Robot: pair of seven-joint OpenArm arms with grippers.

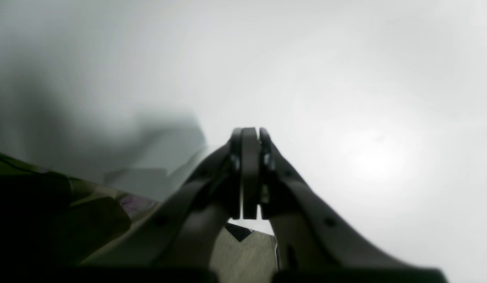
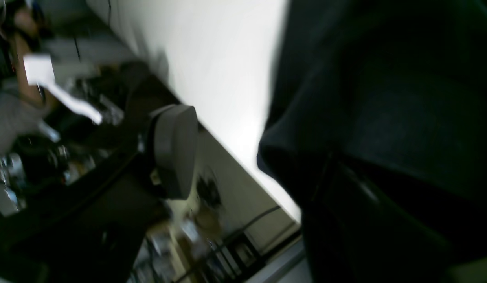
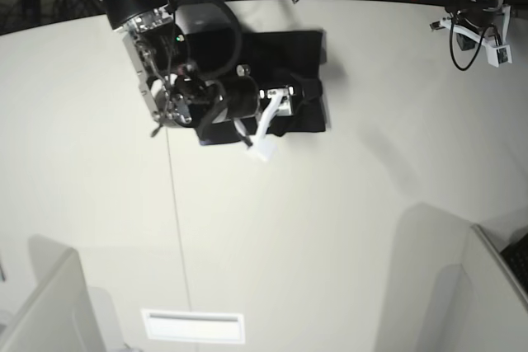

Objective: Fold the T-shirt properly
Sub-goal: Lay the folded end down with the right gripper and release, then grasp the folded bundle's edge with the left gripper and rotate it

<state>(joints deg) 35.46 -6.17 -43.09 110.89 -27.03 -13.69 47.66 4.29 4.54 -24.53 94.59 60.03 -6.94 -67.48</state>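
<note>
Black cloth fills the right part of the right wrist view: T-shirt (image 3: 276, 80) lies as a compact dark rectangle at the far middle of the table (image 3: 330, 228).
Folding appears largely complete; final tidying possibly remains. Right gripper (image 3: 304, 92) sits over the shirt, partly open. Left gripper (image 1: 249, 173) is closed, empty, well apart.

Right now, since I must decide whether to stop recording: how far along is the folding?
Mostly done: the plain black cloth T-shirt lies as a compact rectangle on the white table. In hand: the right gripper hovers over it. The left gripper is shut, away. Left: perhaps tidying.
</note>
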